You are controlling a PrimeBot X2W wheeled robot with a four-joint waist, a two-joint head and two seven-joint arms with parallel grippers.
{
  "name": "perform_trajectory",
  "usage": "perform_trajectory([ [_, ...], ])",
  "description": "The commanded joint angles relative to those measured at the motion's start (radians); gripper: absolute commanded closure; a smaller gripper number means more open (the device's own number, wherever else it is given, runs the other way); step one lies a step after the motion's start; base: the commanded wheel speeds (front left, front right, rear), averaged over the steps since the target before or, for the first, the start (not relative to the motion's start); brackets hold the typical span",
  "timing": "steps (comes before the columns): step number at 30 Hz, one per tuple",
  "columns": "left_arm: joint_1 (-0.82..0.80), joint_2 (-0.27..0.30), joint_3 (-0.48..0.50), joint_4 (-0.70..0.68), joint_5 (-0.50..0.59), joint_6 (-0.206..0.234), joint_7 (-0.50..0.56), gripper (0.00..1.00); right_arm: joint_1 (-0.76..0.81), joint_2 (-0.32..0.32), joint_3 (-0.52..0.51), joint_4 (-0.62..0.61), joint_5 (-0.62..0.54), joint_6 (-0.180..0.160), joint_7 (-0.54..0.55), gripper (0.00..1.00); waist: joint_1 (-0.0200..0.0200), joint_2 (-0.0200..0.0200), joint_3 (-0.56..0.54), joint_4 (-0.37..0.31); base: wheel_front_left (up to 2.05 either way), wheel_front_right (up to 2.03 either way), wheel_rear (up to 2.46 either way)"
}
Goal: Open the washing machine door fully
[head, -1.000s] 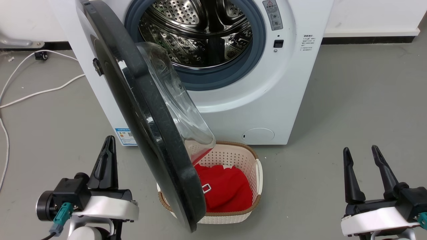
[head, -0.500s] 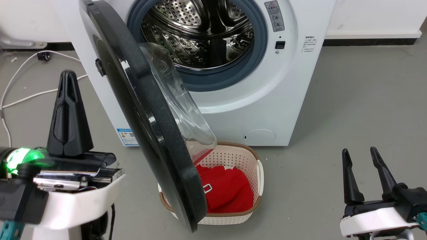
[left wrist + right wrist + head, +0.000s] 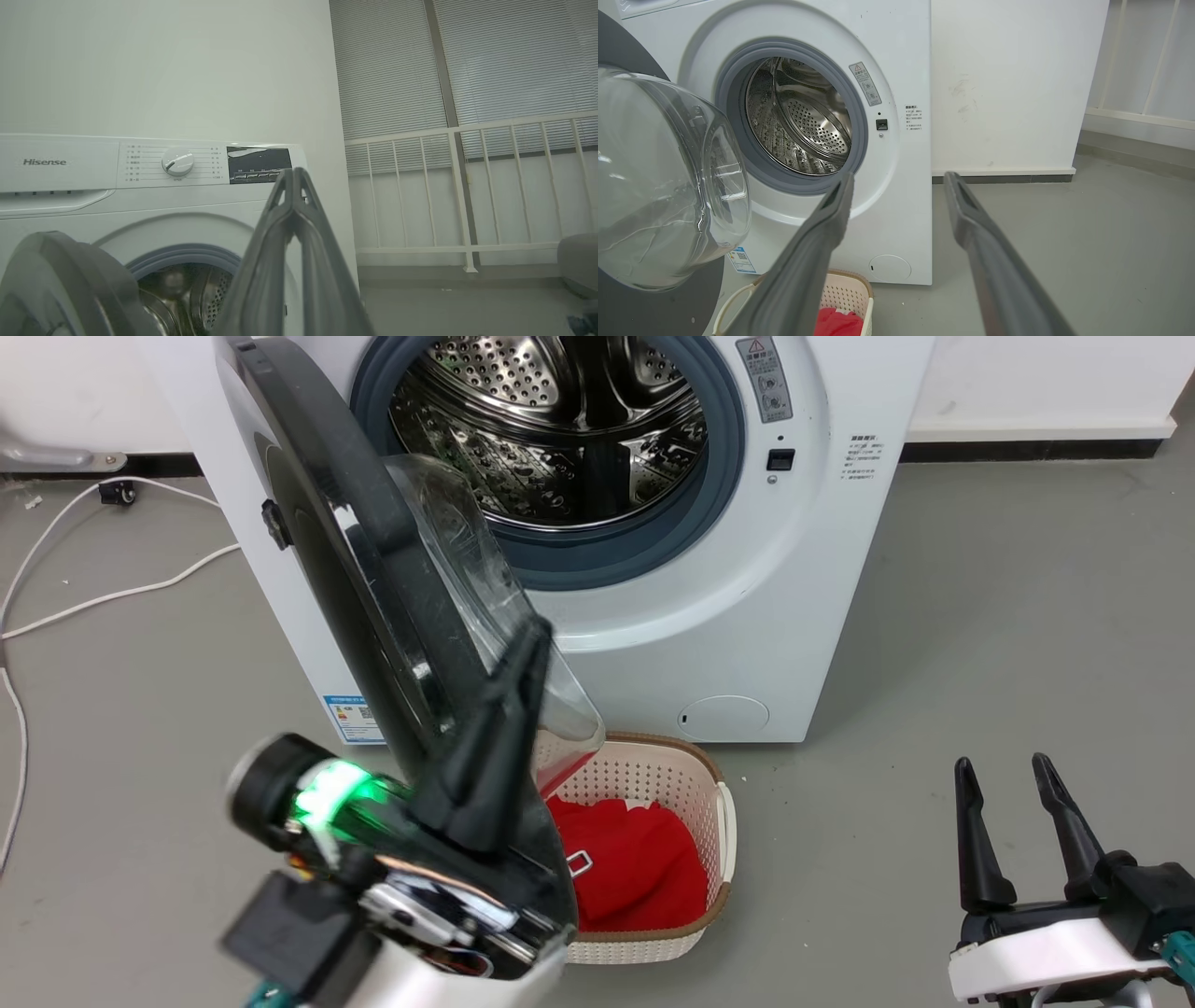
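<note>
The washing machine door (image 3: 383,607), a glossy black disc with a bulging clear glass bowl, stands half open above the white perforated basket (image 3: 724,821). The left end effector (image 3: 530,649), fingers pressed together and empty, hovers at its inner side. It should press on the black rim, not the glass, and sweep the door leftward over open grey floor (image 3: 140,728). The right end effector (image 3: 1001,765), spread and empty, sits well apart.

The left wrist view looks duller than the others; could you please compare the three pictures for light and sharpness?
Left wrist view: dim, grey-green cast, left gripper soft. Head view: evenly lit, that gripper blurred close up, green light glaring. Right wrist view: bright, crisp, highlights on the washing machine door.
</note>
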Motion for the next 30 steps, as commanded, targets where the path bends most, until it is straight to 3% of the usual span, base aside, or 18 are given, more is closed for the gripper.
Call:
perform_trajectory([
  [1,0.022,0.015,-0.033,0.038,-0.019,0.000,-0.002,1.00,-0.012,0.003,0.001,0.003,0.008,-0.001,-0.001,0.00,-0.0001,0.0000,0.000,0.001,0.00,0.00,0.00],
  [7,0.066,0.046,-0.140,0.191,-0.103,0.000,0.020,1.00,-0.007,0.003,0.000,0.013,0.013,-0.001,-0.001,0.00,-0.0001,0.0000,0.000,0.006,0.00,0.00,0.00],
  [12,0.089,0.049,-0.191,0.302,-0.147,0.002,0.107,1.00,-0.007,0.003,0.003,0.020,0.022,-0.001,-0.001,0.00,-0.0001,0.0000,0.003,0.012,0.00,0.00,0.00],
  [18,0.083,0.037,-0.202,0.414,-0.158,0.020,0.155,1.00,-0.016,0.003,0.011,0.028,0.032,-0.001,-0.001,0.00,-0.0001,0.0000,0.012,0.012,0.00,0.00,0.00],
  [30,0.057,0.036,-0.163,0.521,-0.133,0.083,0.097,1.00,-0.021,0.003,0.023,0.053,0.050,-0.001,-0.001,0.00,-0.0001,0.0000,0.012,0.007,0.00,0.00,0.00],
])
